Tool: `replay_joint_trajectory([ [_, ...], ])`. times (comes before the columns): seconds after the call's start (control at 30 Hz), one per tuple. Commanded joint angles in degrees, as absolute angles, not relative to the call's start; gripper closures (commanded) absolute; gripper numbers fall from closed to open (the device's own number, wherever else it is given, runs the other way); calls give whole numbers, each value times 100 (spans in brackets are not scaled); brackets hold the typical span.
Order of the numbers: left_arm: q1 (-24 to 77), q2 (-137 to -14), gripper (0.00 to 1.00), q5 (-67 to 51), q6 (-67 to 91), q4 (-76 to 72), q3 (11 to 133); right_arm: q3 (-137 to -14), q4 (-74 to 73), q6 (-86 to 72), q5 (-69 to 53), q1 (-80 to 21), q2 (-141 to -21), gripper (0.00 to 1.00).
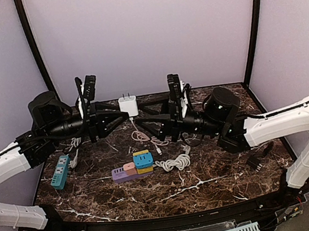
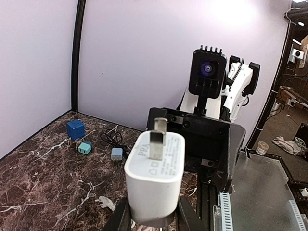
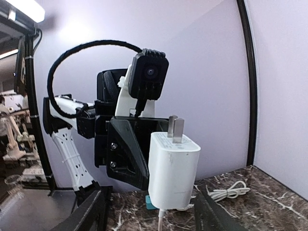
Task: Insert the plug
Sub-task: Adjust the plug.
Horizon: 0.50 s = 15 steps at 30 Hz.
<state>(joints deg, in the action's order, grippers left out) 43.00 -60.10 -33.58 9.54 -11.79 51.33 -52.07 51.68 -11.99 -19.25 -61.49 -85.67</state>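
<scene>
The left gripper [image 2: 154,217] is clamped on the white charger [image 2: 155,179], holding it above the table [image 1: 208,179] with its prongs up. The right gripper [image 3: 150,202] faces it, jaws wide apart.

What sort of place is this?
Probably a robotics lab test cell: a left arm and right arm bolted to a marble-look table, plain walls boxing it in, and a teal power strip and white charger as practice props.

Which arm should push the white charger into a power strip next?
Probably left. The left arm pinches the white charger in its jaws, prongs up; the right arm has its jaws open. The teal power strip also lies on the left side.
</scene>
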Motion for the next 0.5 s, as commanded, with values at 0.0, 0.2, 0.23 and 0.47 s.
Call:
replay_joint_trajectory([
  [0.0,4307,-5978,99,-3528,1096,-1518,5049,-5563,5896,-1668,-2174,-6186,-8877,43],
  [0.2,4301,-5945,99,-3605,1080,-1534,4992,-5673,5924,-1724,-2261,-6162,-9020,61],
  [0.23,4301,-5942,99,-3609,1081,-1545,4983,-5699,5916,-1729,-2300,-6166,-9037,65],
  [0.47,4300,-5938,99,-3656,1057,-1616,4974,-5932,5577,-1672,-2566,-6157,-9169,90],
])
